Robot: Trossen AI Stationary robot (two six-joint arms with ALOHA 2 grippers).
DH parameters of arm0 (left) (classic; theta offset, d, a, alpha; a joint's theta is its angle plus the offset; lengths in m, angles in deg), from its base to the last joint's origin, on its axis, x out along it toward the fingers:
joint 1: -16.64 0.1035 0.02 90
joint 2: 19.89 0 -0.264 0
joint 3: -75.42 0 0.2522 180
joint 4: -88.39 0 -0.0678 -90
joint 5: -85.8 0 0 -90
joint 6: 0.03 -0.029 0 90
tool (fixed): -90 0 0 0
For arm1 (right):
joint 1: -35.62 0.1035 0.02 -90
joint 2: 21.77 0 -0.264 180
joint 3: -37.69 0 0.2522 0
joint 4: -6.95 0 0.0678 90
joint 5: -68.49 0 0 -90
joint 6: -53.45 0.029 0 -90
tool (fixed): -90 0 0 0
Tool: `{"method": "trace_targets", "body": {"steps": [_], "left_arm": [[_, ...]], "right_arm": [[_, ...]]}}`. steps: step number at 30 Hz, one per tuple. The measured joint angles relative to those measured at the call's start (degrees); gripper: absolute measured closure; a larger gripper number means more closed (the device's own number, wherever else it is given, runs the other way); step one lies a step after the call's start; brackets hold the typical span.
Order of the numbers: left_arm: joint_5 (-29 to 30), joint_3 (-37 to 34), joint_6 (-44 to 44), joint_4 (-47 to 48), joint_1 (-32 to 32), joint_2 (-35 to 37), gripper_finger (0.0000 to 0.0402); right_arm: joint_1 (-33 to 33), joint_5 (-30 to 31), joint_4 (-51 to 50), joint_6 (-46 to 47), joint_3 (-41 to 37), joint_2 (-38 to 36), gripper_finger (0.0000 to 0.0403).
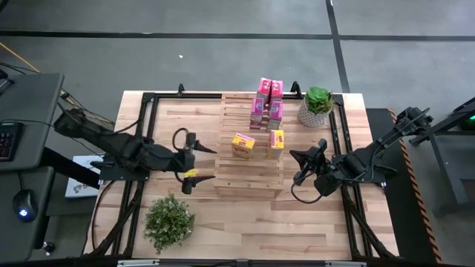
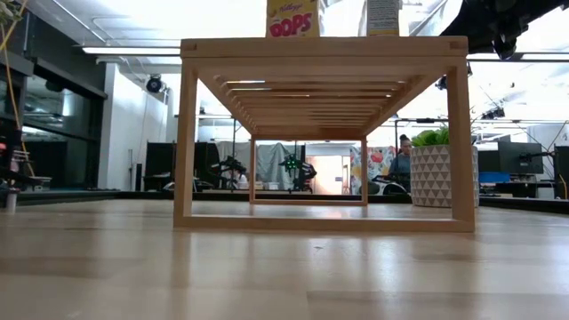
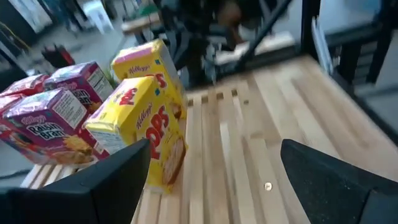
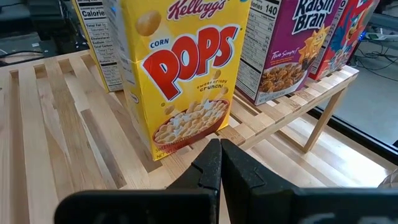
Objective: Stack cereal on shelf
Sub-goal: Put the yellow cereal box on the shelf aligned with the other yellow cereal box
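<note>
Slatted shelf (image 1: 249, 159) stands mid-table, long axis running from the near edge to the far edge; on its top, two yellow cereal boxes (image 1: 243, 144) stand upright near the middle and four pink-magenta boxes (image 1: 267, 104) cluster at the far end. Left gripper (image 1: 194, 161) hovers at the shelf's left edge, fingers wide apart and holding nothing, while right gripper (image 1: 300, 165) sits just off the right edge, fingers pressed together. Low view cuts the yellow boxes off at the top edge; pink ones hidden there.
</note>
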Motion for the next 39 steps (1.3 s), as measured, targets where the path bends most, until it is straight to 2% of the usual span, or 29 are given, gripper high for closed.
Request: {"method": "trace_targets", "body": {"steps": [5,11,18,25,30,33,35,39], "left_arm": [[-0.09,-14.16,-0.3,-22.17,-0.62,5.41,0.0051],[1.54,-23.28,-2.91,-40.23,1.44,4.98,0.0051],[1.91,-24.25,3.36,-42.06,5.3,1.99,0.0051],[-11.55,-24.23,7.05,-47.54,8.2,-5.48,0.0051],[-14.92,-24.25,6.29,-51.25,9.31,-10.24,0.0056],[-14.76,-23.64,6.18,-52.94,9.3,-11.04,0.0081],[-13.8,-22.82,6.08,-53.22,9.3,-11.24,0.0115],[-8.29,-22.21,5.17,-52.73,9.3,-13.31,0.0227]], "right_arm": [[0.02,0.11,0.11,0.0,-0.01,0.0,0.0403],[0.02,0.26,0.26,0.25,0.0,0.0,0.0403],[0.0,0.28,0.3,0.24,-0.02,0.0,0.0403],[0.0,0.44,0.3,0.24,0.0,0.0,0.0403],[0.0,0.44,0.28,0.24,0.0,0.0,0.0403],[0.0,0.42,0.26,0.24,0.0,0.0,0.0403],[0.0,0.44,0.24,0.24,0.0,0.0,0.0403],[0.01,0.48,0.24,0.24,0.0,0.0,0.0403]]}}
